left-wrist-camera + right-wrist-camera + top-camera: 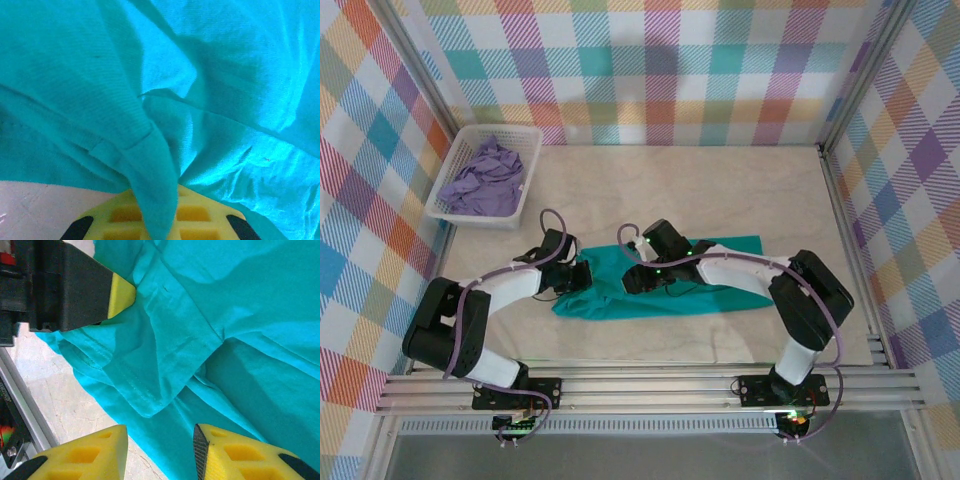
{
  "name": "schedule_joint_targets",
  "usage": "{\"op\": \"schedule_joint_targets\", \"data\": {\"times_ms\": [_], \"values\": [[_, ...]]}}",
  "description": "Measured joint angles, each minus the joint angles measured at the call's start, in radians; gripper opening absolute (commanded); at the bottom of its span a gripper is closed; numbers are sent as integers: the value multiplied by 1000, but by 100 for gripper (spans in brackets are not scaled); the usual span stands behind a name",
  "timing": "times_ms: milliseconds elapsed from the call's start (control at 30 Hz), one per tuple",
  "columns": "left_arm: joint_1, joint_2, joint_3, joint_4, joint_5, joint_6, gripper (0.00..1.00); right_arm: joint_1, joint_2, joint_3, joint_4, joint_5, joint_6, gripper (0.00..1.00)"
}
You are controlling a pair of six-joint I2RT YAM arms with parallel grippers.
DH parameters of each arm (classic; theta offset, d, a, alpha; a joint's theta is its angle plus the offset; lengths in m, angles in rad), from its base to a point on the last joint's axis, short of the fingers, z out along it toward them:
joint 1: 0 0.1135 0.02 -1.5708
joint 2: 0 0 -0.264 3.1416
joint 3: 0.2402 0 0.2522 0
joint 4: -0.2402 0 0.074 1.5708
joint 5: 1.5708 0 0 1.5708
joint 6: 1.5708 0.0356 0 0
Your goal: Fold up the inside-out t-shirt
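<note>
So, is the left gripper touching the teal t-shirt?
Touching. Left wrist view: a ridge of the t-shirt runs down into the shut left gripper, pinched there.

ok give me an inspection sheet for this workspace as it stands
surface: pale table, no spills seen
job's things: teal t-shirt lying in a crumpled strip across the middle
clutter: white basket at the far left, holding a purple garment
end effectors: left end effector shut on a fold of the t-shirt; right end effector open over the t-shirt
cables: purple cables, looping up behind each end effector
surroundings: plaid walls on three sides; metal rails at the near edge
</note>
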Motion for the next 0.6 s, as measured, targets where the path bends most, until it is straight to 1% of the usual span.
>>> {"op": "schedule_joint_targets", "data": {"times_ms": [133,200,267,367,467,533,600], "values": [[22,-22,-5,-5,-24,-2,0,-45,-70,-46,-18,11,-20,41],[40,-64,-3,-46,-58,-2,0,-81,-106,-69,-29,14,-28,42],[50,-112,24,-128,-113,-2,0,-134,-143,-86,-43,14,-41,42],[54,-136,121,-270,-188,0,0,-210,-174,-87,-55,7,-50,44],[58,-122,272,-431,-272,29,0,-270,-190,-87,-63,3,-58,44],[63,-97,373,-533,-348,65,0,-285,-190,-84,-72,9,-71,44],[73,-69,462,-636,-447,116,0,-285,-187,-76,-93,19,-80,44]]}}
